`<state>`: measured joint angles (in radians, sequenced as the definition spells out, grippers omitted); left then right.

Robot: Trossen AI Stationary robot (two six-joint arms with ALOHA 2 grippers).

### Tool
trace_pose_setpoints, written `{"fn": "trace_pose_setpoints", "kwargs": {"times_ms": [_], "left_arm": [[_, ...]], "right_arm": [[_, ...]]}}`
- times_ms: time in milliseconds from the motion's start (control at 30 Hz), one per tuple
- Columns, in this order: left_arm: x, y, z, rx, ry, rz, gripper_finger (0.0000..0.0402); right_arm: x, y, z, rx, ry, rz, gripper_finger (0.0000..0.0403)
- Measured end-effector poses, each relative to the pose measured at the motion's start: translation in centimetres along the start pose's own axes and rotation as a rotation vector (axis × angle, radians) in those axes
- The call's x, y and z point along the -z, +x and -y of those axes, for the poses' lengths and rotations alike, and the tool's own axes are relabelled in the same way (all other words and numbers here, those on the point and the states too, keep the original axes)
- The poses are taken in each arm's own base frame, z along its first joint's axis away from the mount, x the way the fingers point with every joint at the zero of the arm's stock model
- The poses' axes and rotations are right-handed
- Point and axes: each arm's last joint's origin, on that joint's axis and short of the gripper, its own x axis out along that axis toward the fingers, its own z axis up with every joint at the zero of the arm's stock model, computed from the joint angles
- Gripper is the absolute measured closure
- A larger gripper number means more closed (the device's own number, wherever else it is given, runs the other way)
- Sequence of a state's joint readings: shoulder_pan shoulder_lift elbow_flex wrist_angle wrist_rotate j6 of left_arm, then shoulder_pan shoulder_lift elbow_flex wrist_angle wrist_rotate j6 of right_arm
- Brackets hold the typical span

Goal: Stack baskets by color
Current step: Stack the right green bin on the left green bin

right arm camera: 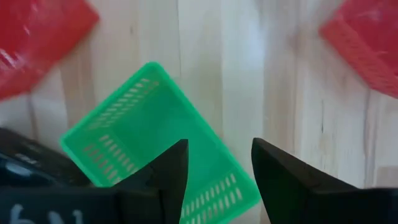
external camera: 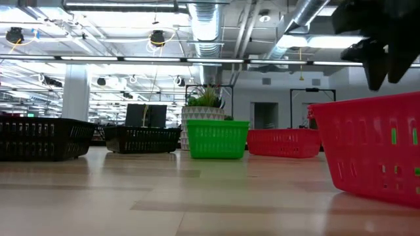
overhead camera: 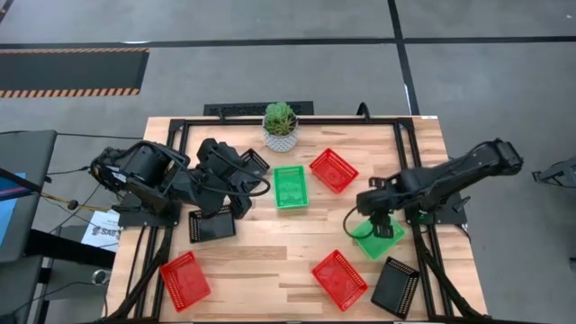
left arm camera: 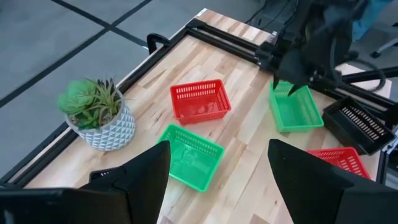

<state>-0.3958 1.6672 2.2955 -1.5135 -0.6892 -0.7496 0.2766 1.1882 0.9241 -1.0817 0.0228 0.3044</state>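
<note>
My right gripper [right arm camera: 219, 158] hangs open over a green basket [right arm camera: 155, 143], which lies flat on the table at the right [overhead camera: 378, 241]; its fingers point down and nothing is between them. A second green basket [overhead camera: 291, 186] sits at the centre, beside a red basket [overhead camera: 334, 170]. Two more red baskets rest near the front edge [overhead camera: 339, 279] and at the front left [overhead camera: 184, 281]. Black baskets lie at left [overhead camera: 212, 225], front right [overhead camera: 396, 286] and half hidden behind my left arm [overhead camera: 256, 160]. My left gripper [left arm camera: 217, 180] stands open, raised over the table's left half, holding nothing.
A green plant in a white patterned pot [overhead camera: 280, 127] stands at the far edge, close behind the centre green basket. Black frame rails [overhead camera: 409, 153] run along the table's sides. Bare wood [overhead camera: 270, 261] lies between the front baskets.
</note>
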Motion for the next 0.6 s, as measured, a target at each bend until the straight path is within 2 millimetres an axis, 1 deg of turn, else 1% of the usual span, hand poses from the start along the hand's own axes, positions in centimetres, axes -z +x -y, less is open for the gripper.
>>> {"fn": "trace_pose_setpoints", "kwargs": {"times_ms": [233,467,600], "left_arm": [[0.1,0.1,0.1,-0.003,-0.013,-0.002,0.0143],[0.1,0.1,0.0,-0.005,-0.019,0.0,0.0143],[0.1,0.1,0.1,-0.005,-0.019,-0.001,0.0143]], "right_arm": [[-1.2,3.5,-1.5,0.03,-0.166,-0.145,0.0203],[-2.0,6.5,-1.6,0.08,-0.239,-0.251,0.0211],[-2.3,7.7,-1.7,0.086,-0.253,-0.289,0.0229]]}}
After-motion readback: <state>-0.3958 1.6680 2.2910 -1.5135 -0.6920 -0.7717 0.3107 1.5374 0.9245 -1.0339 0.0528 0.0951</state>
